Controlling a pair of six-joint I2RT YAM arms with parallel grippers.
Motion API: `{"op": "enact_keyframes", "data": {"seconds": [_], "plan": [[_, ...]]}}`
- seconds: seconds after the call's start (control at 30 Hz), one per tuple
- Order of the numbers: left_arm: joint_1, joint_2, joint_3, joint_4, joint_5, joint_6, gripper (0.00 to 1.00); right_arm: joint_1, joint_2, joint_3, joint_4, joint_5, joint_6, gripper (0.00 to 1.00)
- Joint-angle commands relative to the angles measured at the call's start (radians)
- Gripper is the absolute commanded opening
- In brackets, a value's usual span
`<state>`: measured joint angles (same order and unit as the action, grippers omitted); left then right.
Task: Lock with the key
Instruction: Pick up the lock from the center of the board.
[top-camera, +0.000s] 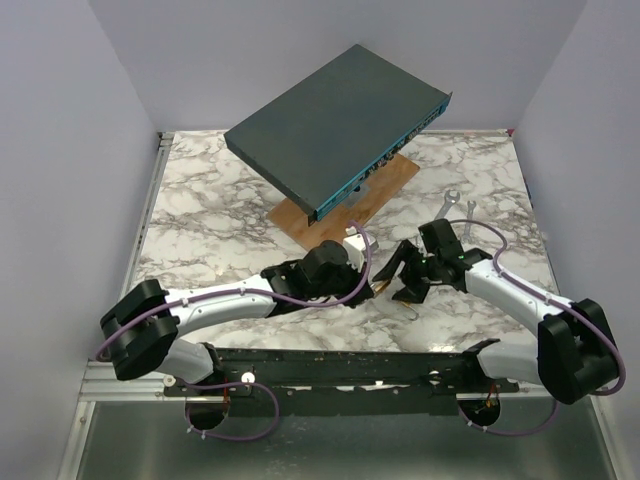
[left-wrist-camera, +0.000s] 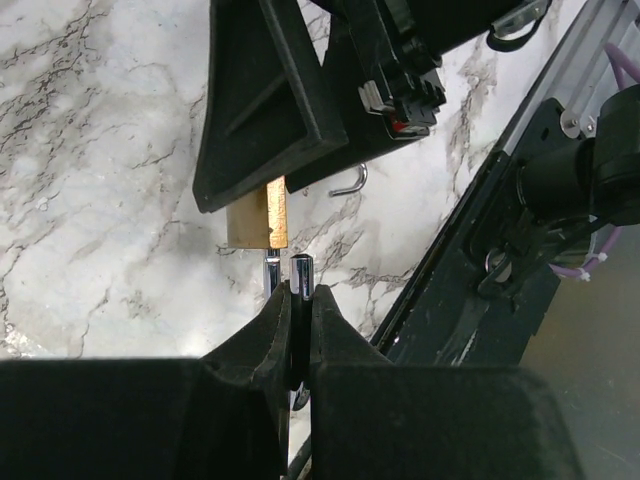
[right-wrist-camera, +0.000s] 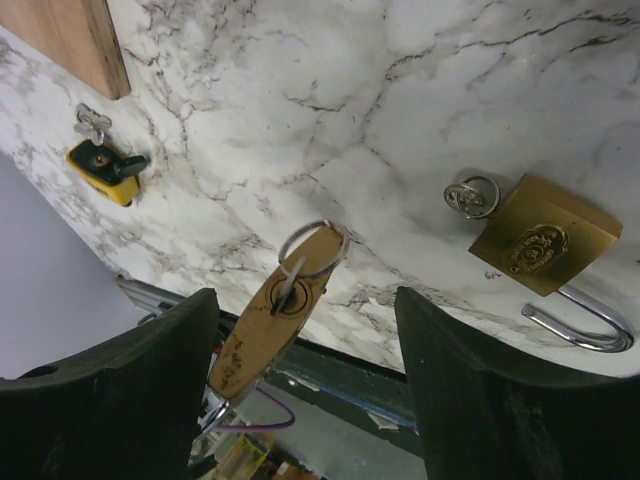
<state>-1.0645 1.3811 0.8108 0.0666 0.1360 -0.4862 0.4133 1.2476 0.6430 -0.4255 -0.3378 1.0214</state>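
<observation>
Left gripper (left-wrist-camera: 300, 300) pinched tight on the shackle end of a brass padlock (right-wrist-camera: 262, 345); right gripper (right-wrist-camera: 303, 310) spread wide, holding nothing.
Seen edge-on between the right fingers, that lock has the key (right-wrist-camera: 288, 282) and its ring in the keyhole. Out on the marble table (right-wrist-camera: 400, 120) a second padlock (right-wrist-camera: 540, 240) lies flat with its shackle open, and a yellow padlock (right-wrist-camera: 100, 172) sits near the wooden board (right-wrist-camera: 85, 40).

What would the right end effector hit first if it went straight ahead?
Probably the brass padlock with the key ring, centered in the open right end effector; depth is unclear.
</observation>
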Motion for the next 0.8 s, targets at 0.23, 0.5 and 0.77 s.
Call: {"op": "enact_keyframes", "data": {"seconds": [0.23,0.5,0.77], "plan": [[-0.005,0.011,0.045,0.157,0.066,-0.004,0.0,0.004,-0.013,-0.041,0.108,-0.081,0.075,0.47],[-0.006,-0.02,0.046,0.151,0.104,-0.028,0.0,0.004,-0.024,-0.07,0.189,-0.118,0.089,0.32],[0.027,-0.086,0.038,0.101,0.175,-0.132,0.14,0.004,-0.168,-0.02,0.186,-0.07,0.024,0.01]]}}
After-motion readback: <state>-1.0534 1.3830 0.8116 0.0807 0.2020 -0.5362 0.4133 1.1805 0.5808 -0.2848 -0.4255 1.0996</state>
